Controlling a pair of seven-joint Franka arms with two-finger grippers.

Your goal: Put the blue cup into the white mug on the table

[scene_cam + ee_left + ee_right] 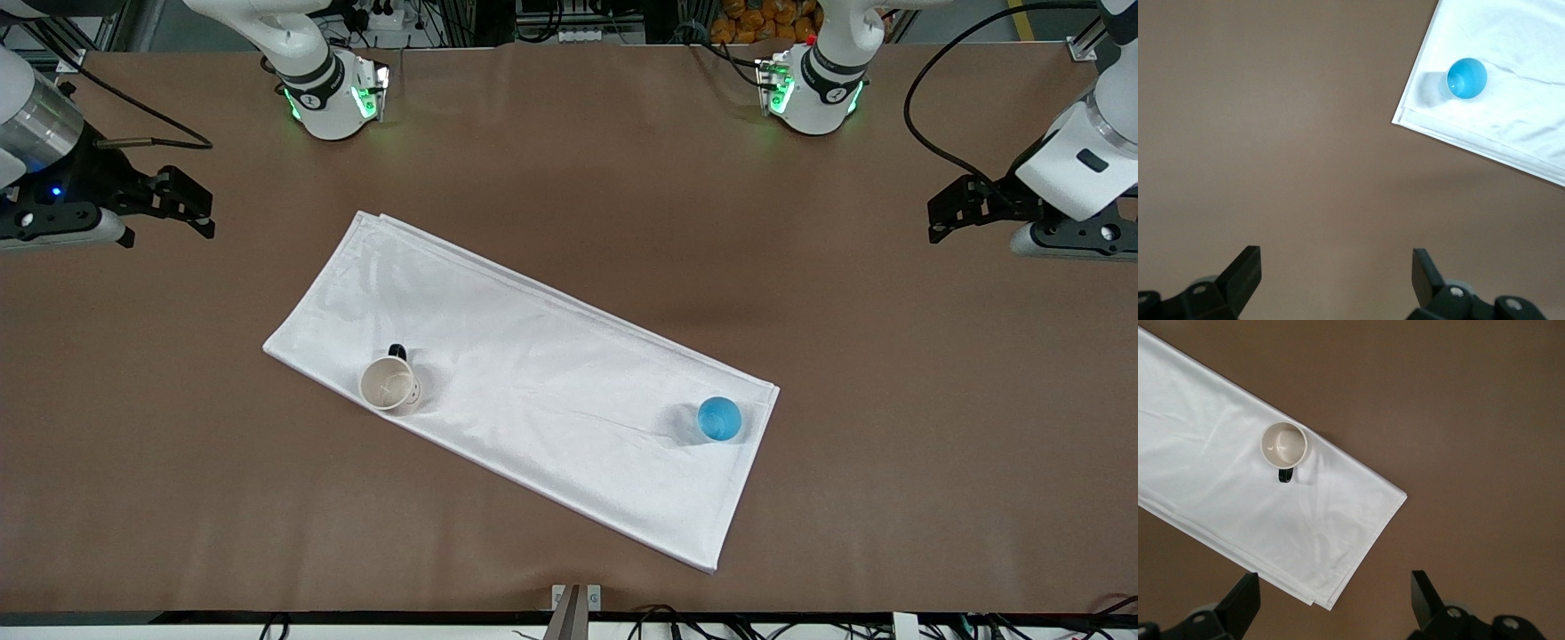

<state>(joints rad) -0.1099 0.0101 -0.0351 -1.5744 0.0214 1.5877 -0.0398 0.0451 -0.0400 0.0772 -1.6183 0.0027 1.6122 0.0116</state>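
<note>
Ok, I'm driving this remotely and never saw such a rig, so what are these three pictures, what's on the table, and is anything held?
You have two robot arms, each ending in a two-finger gripper. The wide picture comes from a high camera facing them. The other two come from cameras on each arm's wrist, looking down past its own fingers.

On the brown table lies a white cloth. A blue cup stands on the cloth near its corner toward the left arm's end. A white mug with a dark handle stands upright and empty on the cloth toward the right arm's end.

The left gripper hangs open over bare table at its end, with the blue cup in its wrist view. The right gripper hangs open over bare table at its end, with the mug in its wrist view. Nothing is held.
</note>
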